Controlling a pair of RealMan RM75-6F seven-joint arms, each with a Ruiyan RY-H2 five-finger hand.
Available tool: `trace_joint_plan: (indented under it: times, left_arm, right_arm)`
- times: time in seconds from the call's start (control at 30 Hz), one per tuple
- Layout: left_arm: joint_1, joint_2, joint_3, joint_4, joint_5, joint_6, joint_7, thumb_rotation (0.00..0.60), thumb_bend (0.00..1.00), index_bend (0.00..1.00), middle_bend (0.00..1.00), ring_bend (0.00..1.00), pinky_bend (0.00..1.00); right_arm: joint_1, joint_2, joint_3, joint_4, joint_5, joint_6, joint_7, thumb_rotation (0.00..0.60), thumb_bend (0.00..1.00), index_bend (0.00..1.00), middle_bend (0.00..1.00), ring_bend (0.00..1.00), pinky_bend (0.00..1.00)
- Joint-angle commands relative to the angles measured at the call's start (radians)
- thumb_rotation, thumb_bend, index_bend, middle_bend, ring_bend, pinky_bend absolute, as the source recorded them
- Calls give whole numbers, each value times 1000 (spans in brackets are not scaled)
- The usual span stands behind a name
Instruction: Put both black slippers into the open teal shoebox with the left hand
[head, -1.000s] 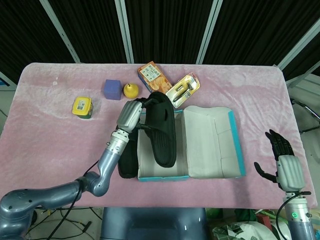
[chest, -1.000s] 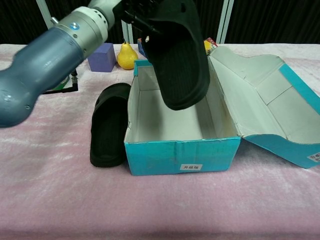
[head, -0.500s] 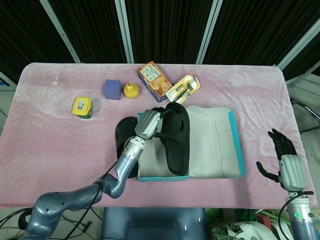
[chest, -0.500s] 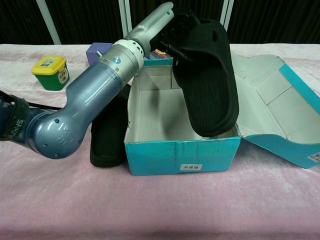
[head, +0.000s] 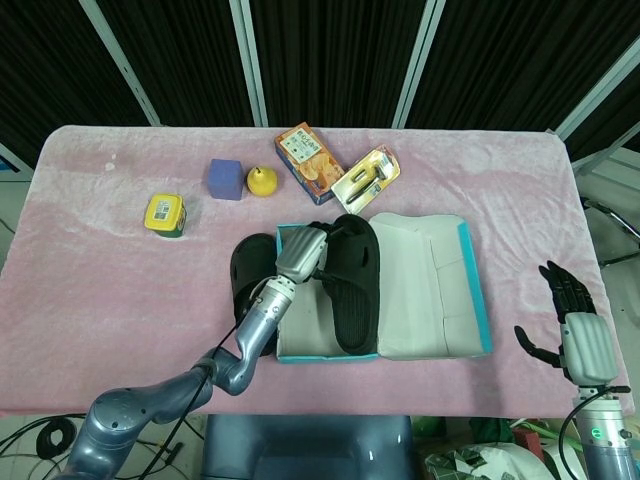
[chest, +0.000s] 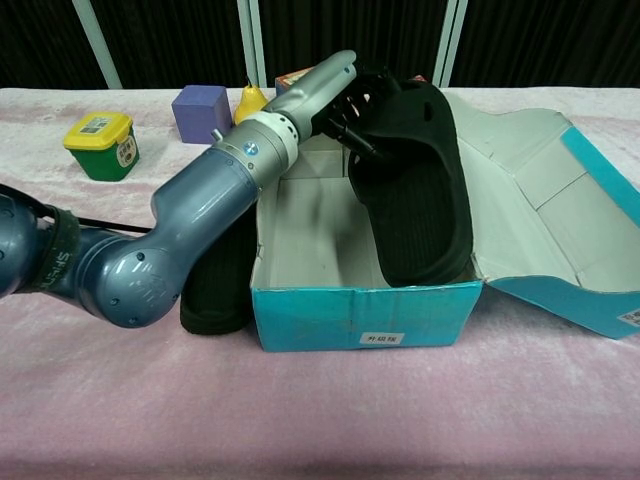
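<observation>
Along the table's (head: 100, 300) far edge: a purple cube (head: 225, 179), a yellow pear (head: 261, 180), an orange carton (head: 308, 159) and a packaged tool (head: 366, 177). Nearer the left edge, a yellow-lidded jar (head: 164, 214).

At mid-table, the teal shoebox (chest: 360, 325) with lid (head: 428, 285) flung open to the right. Left hand (head: 301, 251) reaching over the box's left wall, fingers closed on the strap end of one black slipper (chest: 415, 195) — footbed toward the chest camera, tilted on edge, toe end down inside the box against the right wall. Second slipper (head: 247, 275) flat on the cloth just beside the box's left wall, partly hidden behind the left forearm in the chest view.

Right hand (head: 577, 335) by the table's near right corner, well apart from the box, fingers spread, holding nothing.

Against half a second ago — held slipper lower, deeper into the box; second slipper and right hand unmoved.
</observation>
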Motion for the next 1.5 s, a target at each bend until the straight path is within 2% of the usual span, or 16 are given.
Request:
trace_joint_plan:
  times: [0.03,0.2,0.4,0.67,0.83,0.93,1.03,1.1,1.27,1.37,1.5]
  left_arm:
    - [-6,4,5,-2,-7,-29,10,600,18,404,418,391,342]
    - [-15,5,14,1,-1,-43,24,600,17,408,423,389,338]
    - [-25,-2,55,40,36,-48,53,600,17,409,422,388,332]
    - [-41,4,71,44,26,-123,112,600,17,394,410,379,315]
    - [-39,16,68,21,0,-169,153,600,10,351,346,307,269]
    - [-36,32,69,-7,-15,-199,180,597,0,278,271,226,224]
    - [-31,49,65,-44,-31,-220,203,544,0,199,205,167,191]
    - [-25,63,61,-71,-42,-224,218,466,0,141,150,111,164]
    - [0,95,56,-140,-48,-187,242,345,0,43,55,16,111]
    - [18,123,56,-186,-54,-177,252,278,0,7,8,0,57]
    - [37,167,54,-251,-75,-185,278,222,0,0,0,0,5]
  right_arm:
    - [-1,1,0,-1,0,1,-1,600,225,0,26,0,91]
    - [-4,5,-2,-4,2,1,-2,600,225,0,25,0,91]
    - [-5,9,-3,-5,6,-4,0,600,225,0,25,0,91]
    - [2,9,-2,-4,6,-17,1,600,225,0,25,0,91]
    - [3,10,-3,-3,8,-20,2,600,225,0,25,0,91]
    - [3,9,-4,-2,7,-22,5,600,225,0,25,0,91]
    - [3,9,-4,-1,6,-22,6,600,224,0,25,0,91]
    - [3,9,-4,-1,5,-21,6,600,224,0,25,0,91]
    - [1,10,-5,-3,2,-18,6,600,224,0,25,0,91]
    - [1,9,-6,-3,1,-18,7,600,224,0,25,0,91]
    - [2,9,-7,-5,-4,-18,8,600,225,0,25,0,92]
